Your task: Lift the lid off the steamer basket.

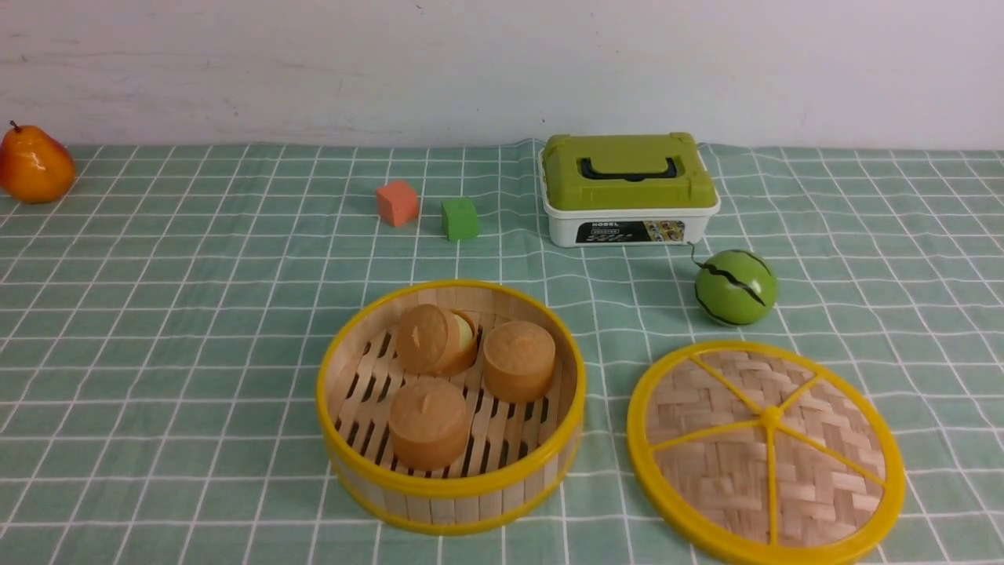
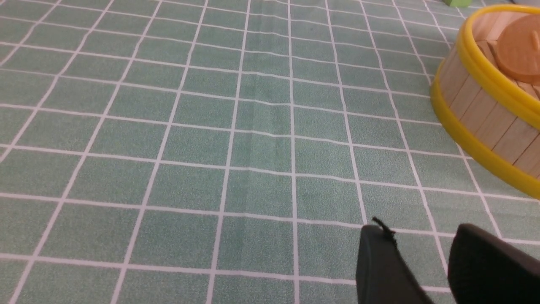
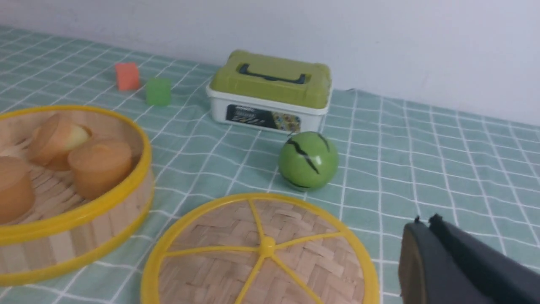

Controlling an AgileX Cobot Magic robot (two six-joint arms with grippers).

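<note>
Your left end effector [image 2: 419, 236] hangs over the green checked tabletop [image 2: 211, 147], fingers spread, nothing between them. Your right end effector [image 3: 425, 221] shows its fingers pressed together and empty. Just ahead of the right end effector the lid [image 1: 765, 453] lies flat on the cloth, near the steamer basket [image 1: 451, 488] but apart from it. The basket stands uncovered ahead of the left end effector, holding three brown cakes [image 1: 428, 422], one tipped on its side. Beyond the lid sit a green toy melon [image 1: 735, 287], then a white box [image 1: 627, 188] with a green top. An orange cube [image 1: 396, 203] and a green cube [image 1: 459, 219] stand past the basket, and a pear [image 1: 34, 165] lies farthest from both, by the wall.
</note>
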